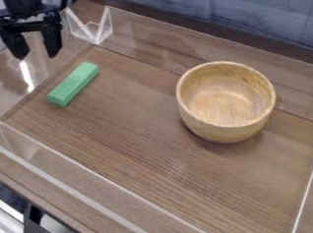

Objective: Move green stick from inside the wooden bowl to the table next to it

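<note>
Hanging at the far left of the scene, my hand point(30, 41) points straight down with its two dark fingers spread wide and nothing between them. It sits up and to the left of the green stick point(73, 83), near it but clearly apart, with bare counter point(135, 159) between the fingertips and the block.

Next along, the green stick lies flat on the counter, well to the left of the wooden bowl point(226, 101), its long side running on a slant from lower left to upper right. It is outside the bowl and not touching it, so by the look of things the move I was set is already done.

I judge the stick to be light and rigid, a small solid block with flat faces and square edges that will neither bend nor crush. Its surface looks smooth, perhaps a little slick, so if I had to take it again I would close across its two long sides near the middle, where it would balance and not swing. Lying flat, it gives my fingers little height to catch, so they would have to come down close to the counter.

Furthest right, the wooden bowl stands upright and empty, its pale inside showing.
</note>
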Available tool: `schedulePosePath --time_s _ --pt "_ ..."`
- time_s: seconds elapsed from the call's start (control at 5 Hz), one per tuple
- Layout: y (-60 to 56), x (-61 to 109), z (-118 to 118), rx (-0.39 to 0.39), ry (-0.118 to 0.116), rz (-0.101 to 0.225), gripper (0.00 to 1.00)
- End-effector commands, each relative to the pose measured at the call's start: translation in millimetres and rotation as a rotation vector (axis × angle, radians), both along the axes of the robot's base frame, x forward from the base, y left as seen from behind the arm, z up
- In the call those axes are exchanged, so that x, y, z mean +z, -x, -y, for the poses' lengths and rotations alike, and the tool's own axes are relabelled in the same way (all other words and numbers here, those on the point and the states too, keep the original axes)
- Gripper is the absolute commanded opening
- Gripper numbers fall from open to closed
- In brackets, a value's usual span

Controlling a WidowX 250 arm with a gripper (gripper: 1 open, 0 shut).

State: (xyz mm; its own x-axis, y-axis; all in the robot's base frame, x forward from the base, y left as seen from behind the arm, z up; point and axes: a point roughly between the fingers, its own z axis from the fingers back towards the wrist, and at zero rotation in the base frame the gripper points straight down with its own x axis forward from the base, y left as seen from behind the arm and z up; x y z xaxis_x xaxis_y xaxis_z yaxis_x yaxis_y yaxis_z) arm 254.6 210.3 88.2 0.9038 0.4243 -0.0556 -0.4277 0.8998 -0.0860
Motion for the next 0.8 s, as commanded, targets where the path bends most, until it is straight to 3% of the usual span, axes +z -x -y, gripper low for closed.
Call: schedulePosePath --time_s 0.0,0.4,0.6 --pt "5.1 12.0 -2.5 0.047 -0.044 0.024 1.0" --pt "6.1 3.7 -2.5 0.134 -0.053 0.012 1.0" --pt "5.9 13.4 -2.1 0.043 -0.054 0.012 1.0"
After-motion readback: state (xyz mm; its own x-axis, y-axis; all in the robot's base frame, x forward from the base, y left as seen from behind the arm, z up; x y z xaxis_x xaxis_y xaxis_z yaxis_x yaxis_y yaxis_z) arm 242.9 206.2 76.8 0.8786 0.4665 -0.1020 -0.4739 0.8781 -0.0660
